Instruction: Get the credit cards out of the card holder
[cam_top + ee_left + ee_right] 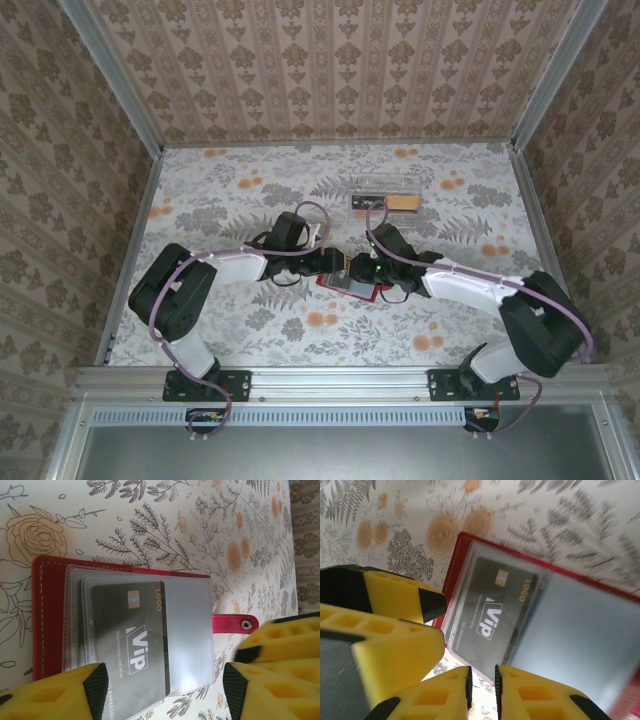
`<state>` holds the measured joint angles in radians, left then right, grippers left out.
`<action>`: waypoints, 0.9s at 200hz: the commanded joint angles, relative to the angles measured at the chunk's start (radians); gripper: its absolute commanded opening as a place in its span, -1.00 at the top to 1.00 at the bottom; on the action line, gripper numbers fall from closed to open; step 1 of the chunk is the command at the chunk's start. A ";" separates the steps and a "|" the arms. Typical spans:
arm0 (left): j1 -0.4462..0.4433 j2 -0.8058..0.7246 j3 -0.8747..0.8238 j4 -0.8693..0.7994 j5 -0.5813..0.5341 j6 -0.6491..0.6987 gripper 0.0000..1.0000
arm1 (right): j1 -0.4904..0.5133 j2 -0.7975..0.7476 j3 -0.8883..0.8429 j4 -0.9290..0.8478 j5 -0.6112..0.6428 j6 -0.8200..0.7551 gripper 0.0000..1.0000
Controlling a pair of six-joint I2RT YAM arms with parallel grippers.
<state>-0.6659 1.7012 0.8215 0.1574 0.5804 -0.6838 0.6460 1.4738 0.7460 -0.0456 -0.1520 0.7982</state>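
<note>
The red card holder (346,286) lies open on the flowered table, its closing tab (232,624) sticking out to the side. A black VIP credit card (132,640) sits in its clear front pocket, its end poking past the pocket's rim. My left gripper (165,689) stands open, one finger over each side of the card's end. My right gripper (481,690) hovers just off the card's corner (492,615), its pads a narrow gap apart with only tablecloth between them. Both grippers meet over the holder (456,565) in the top view.
A clear plastic box (385,194) with a tan item inside stands behind the holder towards the back of the table. Wallpapered walls and aluminium rails (135,215) close in the table's sides. The right gripper's yellow finger (280,640) crowds the left wrist view.
</note>
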 commanded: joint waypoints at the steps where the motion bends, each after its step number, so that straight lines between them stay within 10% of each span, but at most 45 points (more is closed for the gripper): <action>1: 0.006 0.006 0.010 -0.002 0.024 0.020 -0.24 | 0.005 0.061 0.001 0.138 -0.100 0.106 0.57; 129: 0.008 0.070 -0.021 -0.011 -0.020 -0.001 0.17 | -0.045 0.152 -0.101 0.294 -0.159 0.196 0.66; 180: 0.012 0.086 -0.018 -0.020 -0.024 -0.003 0.78 | -0.074 0.071 -0.138 0.237 -0.136 0.173 0.63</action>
<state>-0.6548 1.7699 0.8120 0.1505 0.5636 -0.6884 0.5888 1.5887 0.6281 0.2276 -0.2993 0.9798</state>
